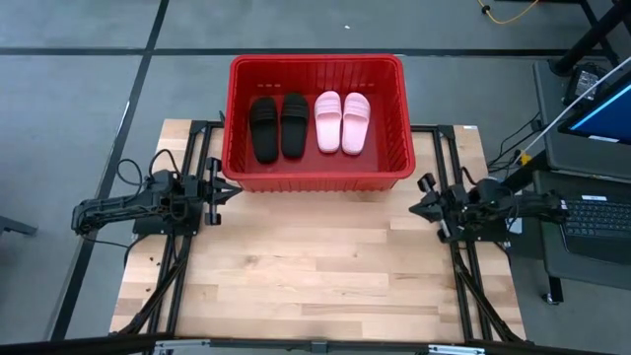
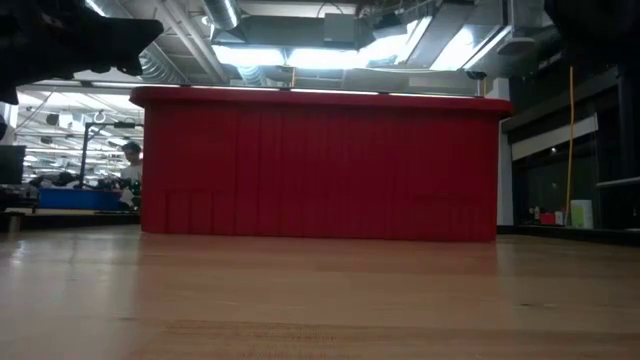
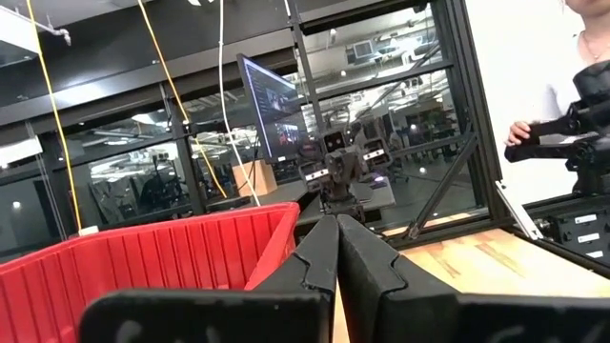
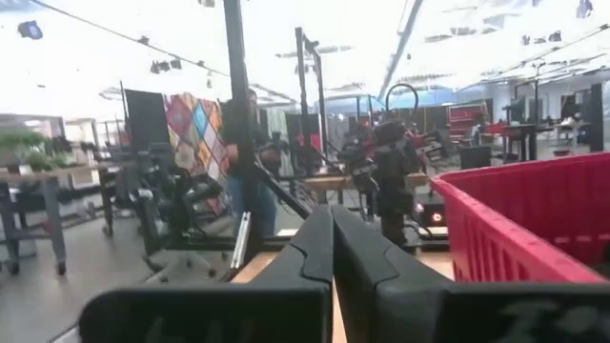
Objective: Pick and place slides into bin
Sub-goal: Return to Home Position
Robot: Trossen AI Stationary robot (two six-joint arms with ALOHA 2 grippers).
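The red bin (image 1: 315, 123) stands at the table's far middle; in the low view its wall (image 2: 320, 165) fills the middle. Inside it lie two black slides (image 1: 278, 126) and two pink slides (image 1: 342, 121), side by side on the bin's floor, soles down. My left gripper (image 1: 219, 190) is drawn back at the table's left edge, shut and empty, beside the bin's near left corner. My right gripper (image 1: 422, 202) is drawn back at the right edge, shut and empty. In the wrist views the left fingers (image 3: 335, 252) and the right fingers (image 4: 332, 250) are closed together.
Bare wooden tabletop (image 1: 315, 266) lies between the arms and toward the near edge. Black frame rails (image 1: 463, 286) run along both sides. A desk with a laptop (image 1: 601, 212) stands right of the table. A person (image 3: 572, 86) stands beyond the right side.
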